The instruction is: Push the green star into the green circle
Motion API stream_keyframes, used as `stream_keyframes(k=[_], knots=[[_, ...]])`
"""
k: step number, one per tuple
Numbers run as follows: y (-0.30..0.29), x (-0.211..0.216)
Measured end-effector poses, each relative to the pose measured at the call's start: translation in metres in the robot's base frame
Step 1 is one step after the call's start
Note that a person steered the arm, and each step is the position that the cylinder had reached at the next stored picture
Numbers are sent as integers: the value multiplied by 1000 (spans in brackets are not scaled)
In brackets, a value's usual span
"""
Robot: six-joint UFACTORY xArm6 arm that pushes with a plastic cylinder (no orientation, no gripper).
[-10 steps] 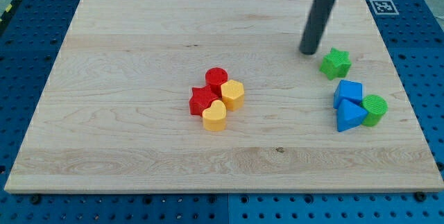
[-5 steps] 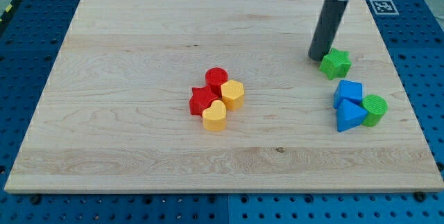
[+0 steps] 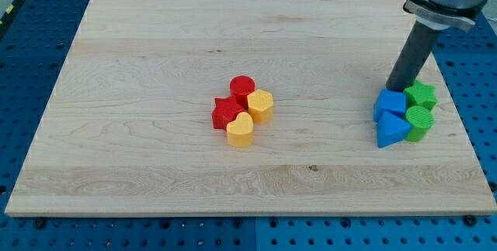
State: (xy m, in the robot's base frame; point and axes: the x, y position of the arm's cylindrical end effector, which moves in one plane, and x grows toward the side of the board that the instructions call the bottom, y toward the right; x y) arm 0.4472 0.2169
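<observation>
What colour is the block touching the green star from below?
Green: the green circle, directly below the green star in the camera view.

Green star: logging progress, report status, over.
My tip sits at the view's left of the green star block. Star touches the green circle block below it. Two blue blocks crowd alongside.

My tip (image 3: 397,88) stands hemmed at the view's right by the green star block (image 3: 421,94), green round block (image 3: 419,122) and two blue blocks (image 3: 390,116); the wooden board (image 3: 140,88) leftward lies open up to the red-and-yellow cluster (image 3: 242,111).
</observation>
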Motion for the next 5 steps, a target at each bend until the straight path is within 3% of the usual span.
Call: stream_keyframes(k=[2,5], knots=[[20,-40],[33,3]])
